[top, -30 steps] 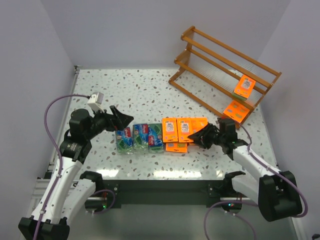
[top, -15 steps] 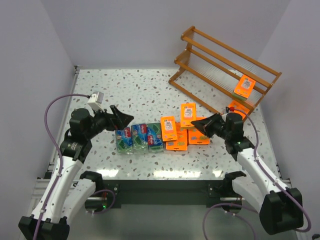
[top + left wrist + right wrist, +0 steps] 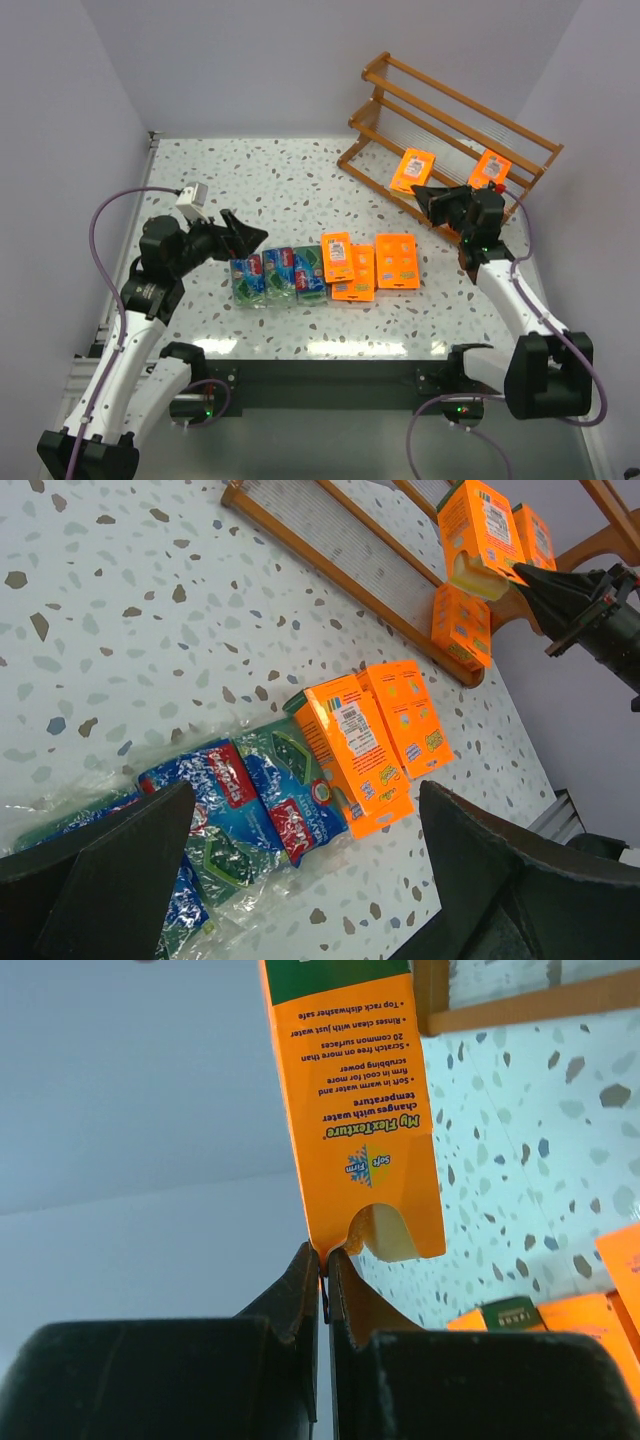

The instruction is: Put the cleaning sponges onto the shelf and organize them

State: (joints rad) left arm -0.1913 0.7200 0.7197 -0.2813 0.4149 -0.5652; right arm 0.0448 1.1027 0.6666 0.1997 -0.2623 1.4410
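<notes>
Orange sponge pack (image 3: 413,170) up in the air, pinched by one edge in the right gripper (image 3: 430,193), arm stretched out to the shelf (image 3: 455,98) front. Left gripper (image 3: 255,238) gapes wide, poised over the green-and-blue packs (image 3: 278,275).

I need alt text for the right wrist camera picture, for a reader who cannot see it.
The right gripper pinches a corner of an orange sponge pack, held up with its printed text upside down. Behind it are the speckled table, a wooden shelf rail at top right, and more orange packs at bottom right.
</notes>
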